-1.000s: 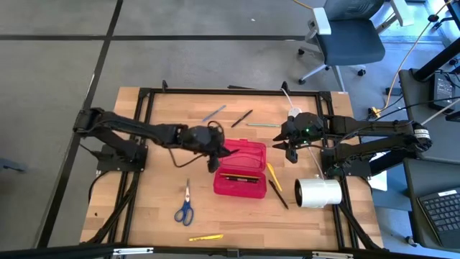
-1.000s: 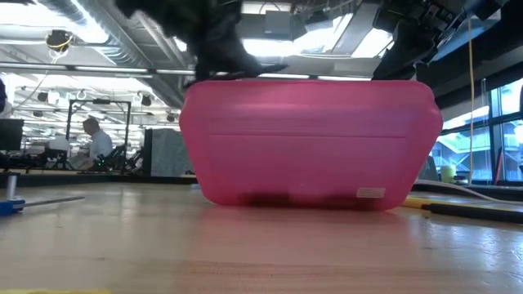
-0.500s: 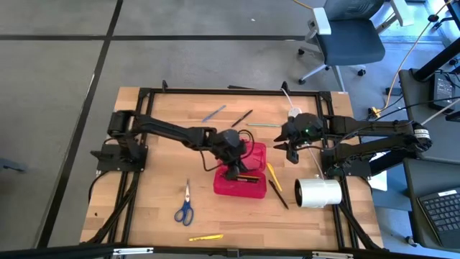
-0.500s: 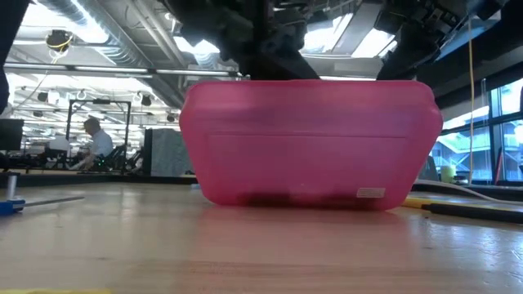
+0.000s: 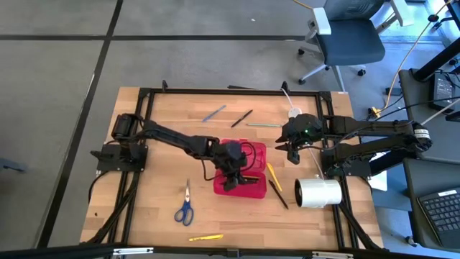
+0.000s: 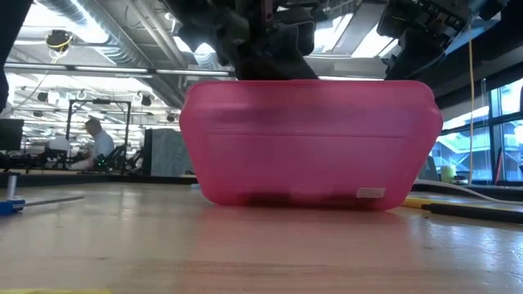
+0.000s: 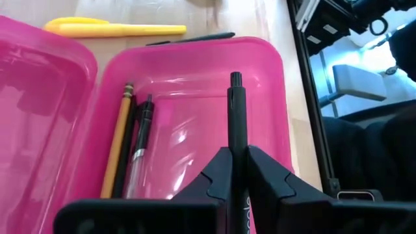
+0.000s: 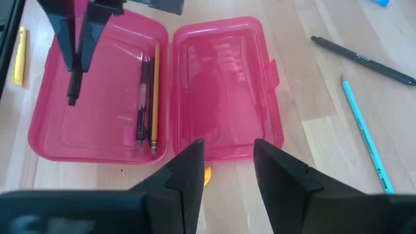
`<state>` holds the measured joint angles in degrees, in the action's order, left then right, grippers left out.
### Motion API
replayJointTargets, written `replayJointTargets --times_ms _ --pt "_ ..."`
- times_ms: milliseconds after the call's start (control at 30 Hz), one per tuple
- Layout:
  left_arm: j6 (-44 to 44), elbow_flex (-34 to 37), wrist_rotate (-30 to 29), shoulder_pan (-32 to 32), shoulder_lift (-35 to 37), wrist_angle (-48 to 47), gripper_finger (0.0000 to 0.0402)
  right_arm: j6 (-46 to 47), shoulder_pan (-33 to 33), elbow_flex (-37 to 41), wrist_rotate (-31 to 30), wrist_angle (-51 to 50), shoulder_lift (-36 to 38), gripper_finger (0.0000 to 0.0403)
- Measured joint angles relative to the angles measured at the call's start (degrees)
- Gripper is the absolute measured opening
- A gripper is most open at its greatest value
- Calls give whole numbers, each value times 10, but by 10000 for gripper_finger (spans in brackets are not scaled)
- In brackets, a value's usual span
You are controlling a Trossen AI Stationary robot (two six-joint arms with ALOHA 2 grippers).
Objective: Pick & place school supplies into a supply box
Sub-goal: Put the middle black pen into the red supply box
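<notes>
Supply box (image 7: 195,130): left end effector (image 7: 237,170) pinches black pen (image 7: 236,120) above tray; lower flat beside stored pencil (image 7: 117,143), then release. Right end effector (image 8: 225,170) spread, idle.

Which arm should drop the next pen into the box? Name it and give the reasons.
Left. The left gripper is shut on a black pen, held over the open red box. The right gripper is open and empty, beside the box's lid.
</notes>
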<state>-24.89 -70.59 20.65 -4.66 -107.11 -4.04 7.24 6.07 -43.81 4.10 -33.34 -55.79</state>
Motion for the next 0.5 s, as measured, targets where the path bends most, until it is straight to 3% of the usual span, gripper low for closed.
replayJointTargets --times_ms 233,500 --pt "0 0 -4 -13 -13 17 20 15 0 0 0 0 0 137" --pt "-24 0 16 -16 -78 57 20 16 0 1 0 0 0 137"
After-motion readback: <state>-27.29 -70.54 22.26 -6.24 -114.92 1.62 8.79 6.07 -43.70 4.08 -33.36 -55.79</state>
